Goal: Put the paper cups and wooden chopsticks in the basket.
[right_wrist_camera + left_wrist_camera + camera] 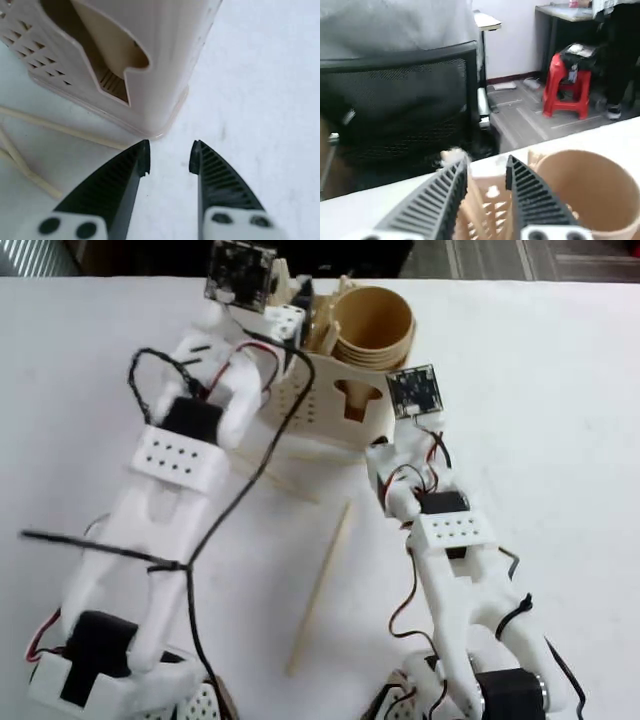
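Note:
A beige plastic basket stands at the table's far middle with stacked paper cups inside it. My left gripper hovers over the basket's far left rim, open; its wrist view looks past the fingers to the lattice wall and the top paper cup. My right gripper is open, low over the table just off the basket's near right corner. One wooden chopstick lies between the arms. Two more chopsticks lie by the basket's front wall.
A black cable runs across the table from the left arm. An office chair and a red stool stand beyond the table's far edge. White table lies bare to the right of the basket.

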Robot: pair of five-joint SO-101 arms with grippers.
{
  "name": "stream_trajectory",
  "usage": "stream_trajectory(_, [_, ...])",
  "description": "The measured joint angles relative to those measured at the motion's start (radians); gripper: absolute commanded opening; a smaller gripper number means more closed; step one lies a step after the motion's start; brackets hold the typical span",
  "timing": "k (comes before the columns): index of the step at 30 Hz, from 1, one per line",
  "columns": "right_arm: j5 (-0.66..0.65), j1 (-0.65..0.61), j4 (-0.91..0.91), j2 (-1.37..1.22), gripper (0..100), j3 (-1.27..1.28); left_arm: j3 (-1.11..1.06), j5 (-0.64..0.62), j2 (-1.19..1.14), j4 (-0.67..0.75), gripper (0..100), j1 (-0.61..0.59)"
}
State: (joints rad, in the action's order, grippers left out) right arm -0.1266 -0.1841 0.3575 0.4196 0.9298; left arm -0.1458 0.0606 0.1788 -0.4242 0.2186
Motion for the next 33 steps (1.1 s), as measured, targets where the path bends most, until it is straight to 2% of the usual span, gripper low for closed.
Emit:
stream_trajectory(8, [0.000,0.000,0.000,0.000,14.4,0.000,0.133,0.075,0.044,-0.399,14,-0.043])
stream_trajectory(15, [0.000,0.000,0.000,0.000,14.4,0.000,0.138,0.077,0.293,-0.563,14,-0.104])
stream_trajectory(21, [0.000,0.000,0.026,0.008,14.4,0.000,-0.038,0.077,0.496,-0.577,6,-0.183])
stream_trajectory(33, [0.000,-0.115,0.353,0.075,14.4,-0.114,-0.624,0.077,0.895,-0.387,6,-0.308])
